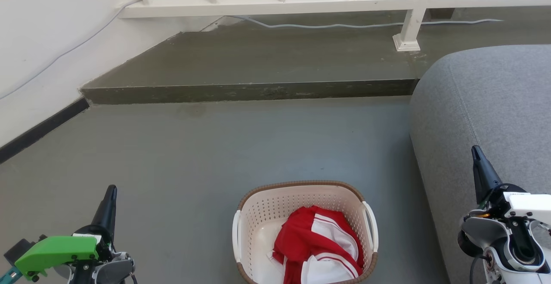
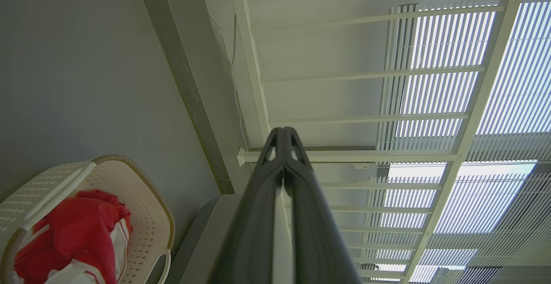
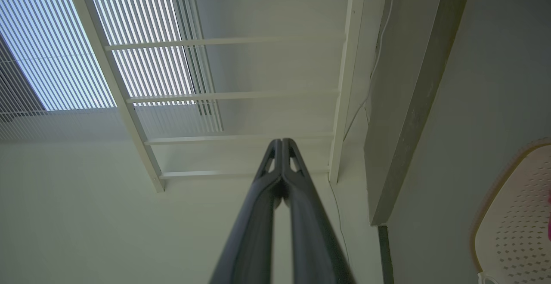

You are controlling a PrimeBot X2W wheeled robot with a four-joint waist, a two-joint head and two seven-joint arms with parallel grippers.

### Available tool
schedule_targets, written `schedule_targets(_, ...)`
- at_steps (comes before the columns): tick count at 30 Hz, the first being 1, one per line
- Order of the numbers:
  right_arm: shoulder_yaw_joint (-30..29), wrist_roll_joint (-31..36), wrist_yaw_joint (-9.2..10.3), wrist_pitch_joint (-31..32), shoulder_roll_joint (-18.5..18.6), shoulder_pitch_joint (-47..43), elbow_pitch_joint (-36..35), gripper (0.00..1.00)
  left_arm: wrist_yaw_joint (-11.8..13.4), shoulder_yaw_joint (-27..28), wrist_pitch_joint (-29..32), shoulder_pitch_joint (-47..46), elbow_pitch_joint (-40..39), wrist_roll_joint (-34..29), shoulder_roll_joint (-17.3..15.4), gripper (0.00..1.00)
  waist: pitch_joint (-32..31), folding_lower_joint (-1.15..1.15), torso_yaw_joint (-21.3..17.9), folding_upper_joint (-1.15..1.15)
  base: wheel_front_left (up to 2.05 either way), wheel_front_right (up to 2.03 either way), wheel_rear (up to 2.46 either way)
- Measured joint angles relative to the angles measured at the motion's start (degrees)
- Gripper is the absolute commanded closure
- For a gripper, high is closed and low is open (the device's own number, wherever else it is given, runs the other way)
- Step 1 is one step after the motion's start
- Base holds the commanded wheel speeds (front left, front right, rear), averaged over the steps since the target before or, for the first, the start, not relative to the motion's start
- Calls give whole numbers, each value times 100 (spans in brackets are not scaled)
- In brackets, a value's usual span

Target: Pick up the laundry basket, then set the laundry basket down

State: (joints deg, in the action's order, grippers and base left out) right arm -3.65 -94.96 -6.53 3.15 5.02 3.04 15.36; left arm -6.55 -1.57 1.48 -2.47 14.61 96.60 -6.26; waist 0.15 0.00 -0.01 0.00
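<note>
Sitting on floor (image 1: 215,155), one laundry basket (image 1: 301,199), two handles (image 1: 236,236), one red-white garment (image 1: 301,241)

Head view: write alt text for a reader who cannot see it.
A cream laundry basket holding a red-and-white garment sits on the grey floor, low in the middle. The closed left tool and right tool flank it without touching; a grey sofa stands at right.

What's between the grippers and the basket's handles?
Nothing visible. Bare floor separates the left gripper from the laundry basket and its left handle. The right gripper shows against the grey sofa, whose edge runs beside the right handle with a strip of floor between. Both grippers are shut and empty.
</note>
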Motion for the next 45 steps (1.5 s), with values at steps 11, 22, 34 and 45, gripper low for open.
schedule_targets(11, -3, 0, -1, 0, -1, 1, 13, 100, -1, 8, 1, -3, 26, 0, 4, 100, -1, 0, 0, 0, 0, 0, 0)
schedule_targets(22, -7, 0, -1, 1, -3, 3, 21, 100, -7, 18, 7, -5, 46, 0, 9, 100, -2, 0, 0, 0, 0, 0, 0)
schedule_targets(34, -11, 0, -1, 2, -4, 4, 36, 100, -7, 25, 8, -7, 79, 0, 10, 100, -2, 0, 0, 0, 0, 0, 0)
schedule_targets(45, -18, 0, -2, 3, -15, 4, 46, 100, -8, 33, 9, -9, 101, 0, 13, 100, -3, 0, 0, 0, 0, 0, 0)
